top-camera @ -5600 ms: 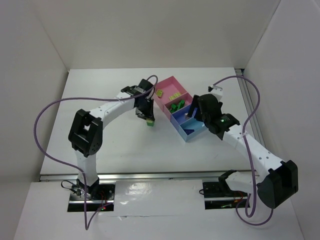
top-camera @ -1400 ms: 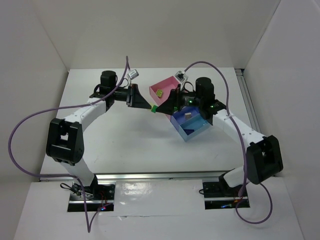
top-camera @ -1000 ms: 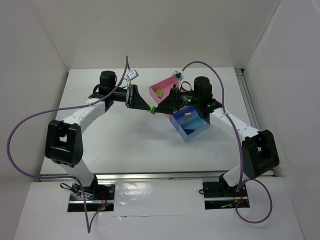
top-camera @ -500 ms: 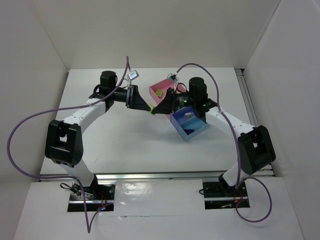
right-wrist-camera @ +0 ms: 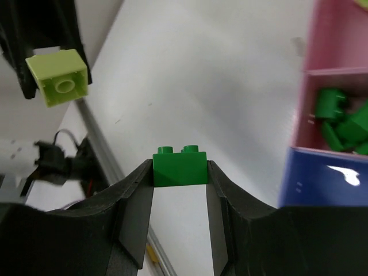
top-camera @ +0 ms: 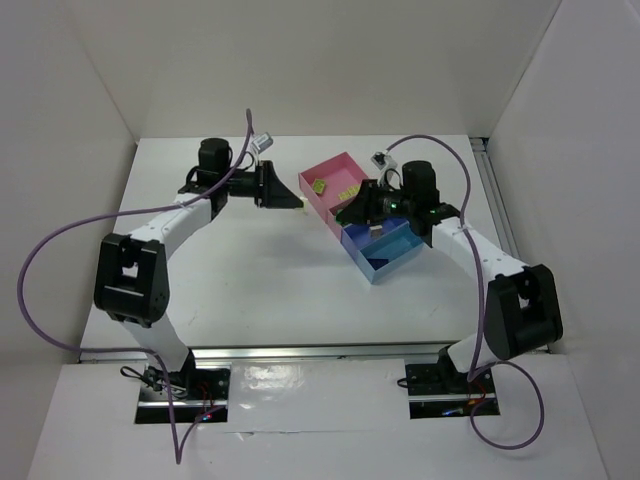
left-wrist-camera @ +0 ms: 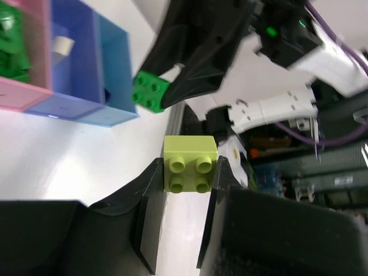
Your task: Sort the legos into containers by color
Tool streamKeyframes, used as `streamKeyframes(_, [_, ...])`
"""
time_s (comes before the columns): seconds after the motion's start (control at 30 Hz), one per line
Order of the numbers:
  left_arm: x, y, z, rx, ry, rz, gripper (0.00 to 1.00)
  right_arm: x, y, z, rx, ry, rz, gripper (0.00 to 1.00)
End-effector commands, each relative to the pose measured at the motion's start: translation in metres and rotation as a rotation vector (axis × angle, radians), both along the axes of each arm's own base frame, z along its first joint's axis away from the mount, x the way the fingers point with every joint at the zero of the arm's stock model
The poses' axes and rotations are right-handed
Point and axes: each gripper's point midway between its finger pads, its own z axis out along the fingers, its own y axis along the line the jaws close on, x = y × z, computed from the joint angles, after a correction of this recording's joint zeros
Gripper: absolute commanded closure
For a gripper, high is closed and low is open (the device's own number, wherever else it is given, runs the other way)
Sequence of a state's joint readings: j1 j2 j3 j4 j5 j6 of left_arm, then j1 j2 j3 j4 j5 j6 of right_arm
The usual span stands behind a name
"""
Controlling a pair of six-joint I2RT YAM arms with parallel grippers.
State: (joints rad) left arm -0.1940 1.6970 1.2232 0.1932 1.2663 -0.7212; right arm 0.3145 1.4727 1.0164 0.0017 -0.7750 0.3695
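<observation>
Pale yellow-green studded plastic brick (left-wrist-camera: 190, 164) sits clamped in the left gripper (left-wrist-camera: 188, 172). The right gripper (right-wrist-camera: 179, 173) pinches a dark green studded brick (right-wrist-camera: 179, 167) over the edge of the joined pink-and-blue trays (right-wrist-camera: 300, 109). If both arms reach for the trays together, they could collide and knock a brick loose.

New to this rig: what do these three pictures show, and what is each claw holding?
A left arm and a right arm are bolted at the near edge of a white table. The wide picture looks down from above and behind; the other two come from wrist cameras, each showing its own fingers. On the table sits a row of trays, pink and blue, some bricks inside. The left gripper pinches a pale yellow-green brick; the right gripper pinches a dark green brick.
</observation>
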Motion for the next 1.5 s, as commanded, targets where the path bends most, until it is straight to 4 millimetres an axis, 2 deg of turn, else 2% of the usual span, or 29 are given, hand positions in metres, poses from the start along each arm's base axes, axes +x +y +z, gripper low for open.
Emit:
streamKeyframes(0.0, [0.040,-0.016,0.007,0.040,-0.011,0.110,1.00,0.022,-0.031,0.006,-0.084,-0.039,-0.226,0.74])
streamKeyframes(0.1, [0.078,-0.037,-0.033,0.160,0.083,0.245,1.00,0.049,-0.064,-0.005,-0.182,-0.004,-0.481,0.74])
streamKeyframes(0.13, [0.106,-0.043,-0.044,0.201,0.093,0.308,1.00,0.056,-0.070,0.002,-0.190,-0.015,-0.534,0.74])
streamKeyframes(0.17, [0.114,-0.042,-0.059,0.246,0.156,0.332,1.00,0.061,-0.085,-0.010,-0.245,0.011,-0.620,0.74])
streamKeyframes(0.2, [0.121,-0.050,-0.066,0.270,0.174,0.336,1.00,0.065,-0.090,-0.007,-0.248,0.014,-0.658,0.74])
streamKeyframes(0.23, [0.135,-0.059,-0.053,0.269,0.141,0.352,1.00,0.067,-0.094,-0.008,-0.259,0.009,-0.683,0.74])
streamKeyframes(0.27, [0.146,-0.059,-0.062,0.295,0.155,0.384,1.00,0.068,-0.101,-0.011,-0.284,0.012,-0.720,0.72])
streamKeyframes(0.3, [0.153,-0.065,-0.085,0.324,0.197,0.388,1.00,0.069,-0.105,-0.011,-0.292,0.008,-0.736,0.72])
streamKeyframes(0.33, [0.158,-0.064,-0.093,0.343,0.224,0.406,1.00,0.069,-0.107,-0.013,-0.303,0.013,-0.747,0.72])
streamKeyframes(0.4, [0.176,-0.066,-0.091,0.347,0.220,0.446,1.00,0.073,-0.112,-0.007,-0.312,0.001,-0.777,0.72])
streamKeyframes(0.53, [0.192,-0.073,-0.103,0.372,0.253,0.425,0.40,0.081,-0.114,-0.017,-0.344,0.010,-0.788,0.71])
streamKeyframes(0.57, [0.190,-0.078,-0.103,0.375,0.254,0.416,0.28,0.083,-0.113,-0.027,-0.360,0.029,-0.784,0.71])
streamKeyframes(0.6, [0.188,-0.079,-0.103,0.372,0.245,0.401,0.14,0.087,-0.112,-0.025,-0.354,0.022,-0.786,0.71])
streamKeyframes(0.7, [0.175,-0.082,-0.078,0.325,0.211,0.347,0.00,0.100,-0.110,-0.027,-0.351,0.010,-0.797,0.69])
streamKeyframes(0.77, [0.169,-0.083,-0.067,0.307,0.201,0.328,0.00,0.111,-0.109,-0.035,-0.370,0.010,-0.798,0.67])
streamKeyframes(0.8, [0.163,-0.081,-0.057,0.297,0.177,0.319,0.00,0.119,-0.107,-0.030,-0.362,0.000,-0.800,0.67])
streamKeyframes(0.9, [0.149,-0.077,-0.050,0.300,0.178,0.305,0.00,0.129,-0.099,-0.046,-0.391,0.017,-0.780,0.62])
streamKeyframes(0.93, [0.142,-0.074,-0.030,0.288,0.141,0.305,0.00,0.134,-0.100,-0.044,-0.396,0.001,-0.787,0.48])
streamKeyframes(0.97, [0.138,-0.073,-0.024,0.284,0.120,0.304,0.00,0.136,-0.095,-0.046,-0.391,-0.007,-0.779,0.36])
streamKeyframes(1.0, [0.129,-0.071,-0.030,0.292,0.144,0.293,0.00,0.140,-0.094,-0.050,-0.405,-0.010,-0.771,0.28])
streamKeyframes(1.03, [0.123,-0.068,-0.026,0.294,0.135,0.291,0.00,0.146,-0.094,-0.044,-0.397,-0.027,-0.784,0.19])
streamKeyframes(1.07, [0.116,-0.066,-0.009,0.280,0.090,0.291,0.00,0.145,-0.091,-0.042,-0.405,-0.026,-0.783,0.07])
streamKeyframes(1.1, [0.111,-0.064,-0.005,0.279,0.088,0.292,0.00,0.147,-0.094,-0.045,-0.422,-0.017,-0.794,0.03])
streamKeyframes(1.13, [0.103,-0.061,-0.013,0.294,0.096,0.285,0.00,0.148,-0.096,-0.043,-0.432,-0.018,-0.808,0.01])
streamKeyframes(1.17, [0.095,-0.057,0.001,0.287,0.057,0.283,0.00,0.146,-0.102,-0.032,-0.433,-0.034,-0.833,0.01])
streamKeyframes(1.2, [0.086,-0.054,-0.007,0.299,0.081,0.280,0.00,0.146,-0.106,-0.022,-0.427,-0.053,-0.856,0.01])
streamKeyframes(1.3, [0.073,-0.046,-0.005,0.318,0.059,0.293,0.00,0.131,-0.125,-0.011,-0.443,-0.075,-0.954,0.01])
streamKeyframes(1.43, [0.054,-0.021,-0.007,0.408,0.001,0.387,0.00,0.100,-0.168,0.017,-0.469,-0.078,-1.161,0.01])
streamKeyframes(1.47, [0.050,-0.012,-0.012,0.451,-0.008,0.414,0.00,0.087,-0.187,0.010,-0.525,-0.041,-1.246,0.01])
